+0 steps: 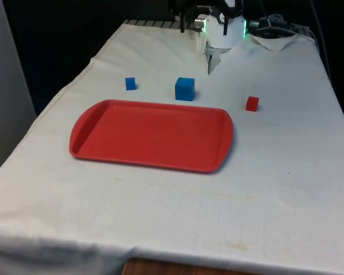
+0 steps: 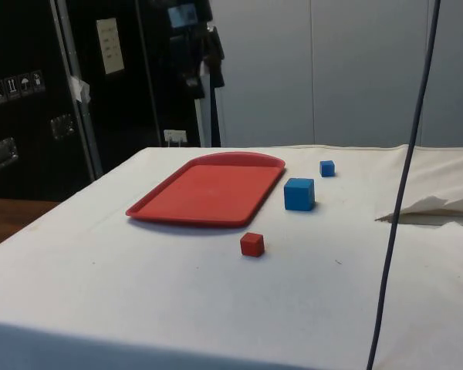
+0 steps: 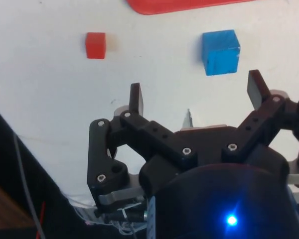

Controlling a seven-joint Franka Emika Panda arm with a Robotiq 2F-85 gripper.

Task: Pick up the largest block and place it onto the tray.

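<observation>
Behind the white-clothed table (image 2: 139,285) stand dark cabinets (image 2: 31,92).

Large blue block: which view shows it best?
The side view: the large blue block stands unobstructed beside the red tray, with two faces clear. The front view has it farther off, behind the tray; the wrist view has it beyond the open jaws.

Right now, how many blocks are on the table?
3: a big blue block behind the tray, a small blue block toward the front view's left, a red block toward its right.
</observation>
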